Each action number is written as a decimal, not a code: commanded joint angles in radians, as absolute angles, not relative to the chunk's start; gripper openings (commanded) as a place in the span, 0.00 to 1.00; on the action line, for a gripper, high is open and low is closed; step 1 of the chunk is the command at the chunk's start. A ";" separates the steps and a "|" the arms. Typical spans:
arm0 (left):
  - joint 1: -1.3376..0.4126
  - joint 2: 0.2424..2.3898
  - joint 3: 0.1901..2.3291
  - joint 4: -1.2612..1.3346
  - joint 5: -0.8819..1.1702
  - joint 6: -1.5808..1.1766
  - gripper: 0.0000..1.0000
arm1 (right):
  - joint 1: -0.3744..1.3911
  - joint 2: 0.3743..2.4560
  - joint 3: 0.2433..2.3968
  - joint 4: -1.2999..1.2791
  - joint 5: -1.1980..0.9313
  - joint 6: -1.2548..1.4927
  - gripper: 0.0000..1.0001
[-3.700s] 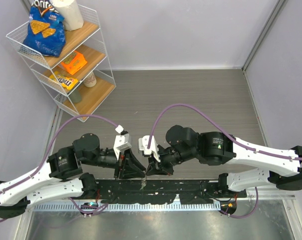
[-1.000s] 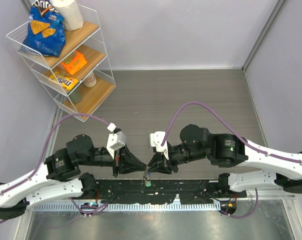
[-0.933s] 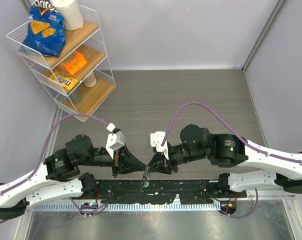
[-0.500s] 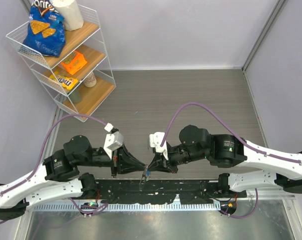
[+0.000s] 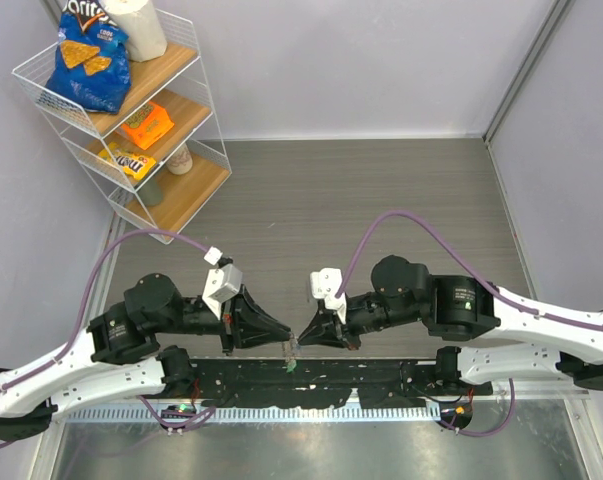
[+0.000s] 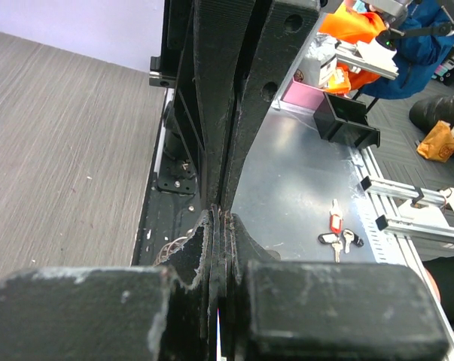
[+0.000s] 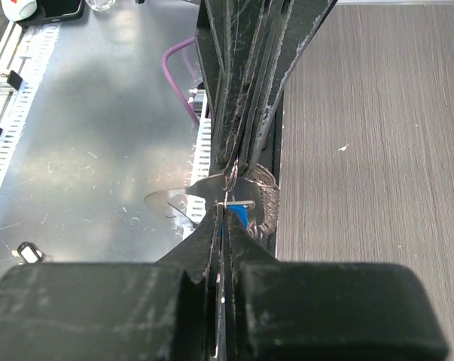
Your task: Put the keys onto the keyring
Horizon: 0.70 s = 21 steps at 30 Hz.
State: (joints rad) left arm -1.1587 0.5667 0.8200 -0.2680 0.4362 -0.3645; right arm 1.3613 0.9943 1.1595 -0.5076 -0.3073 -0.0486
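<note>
Right gripper [image 5: 303,340] is pressed shut on the blue key [image 7: 239,218] (only its head shows). Left gripper [image 5: 284,344], equally clamped, pinches the keyring [image 7: 231,180], tip to tip just beyond the black rail [image 5: 381,375]. Both have slid slightly rightward along the rail. The green key [image 5: 292,365] hangs over it, pointing rail-ward.

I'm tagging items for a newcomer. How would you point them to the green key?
In the overhead view, follow both arms to where their fingers meet above the black rail. The green key shows just below that point in the picture. Its bright green head distinguishes it from the blue-headed key nearby.
</note>
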 commanded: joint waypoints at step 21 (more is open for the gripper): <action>-1.158 0.540 0.756 0.057 0.308 -0.429 0.00 | 1.414 0.876 1.034 -0.242 -0.155 -0.112 0.05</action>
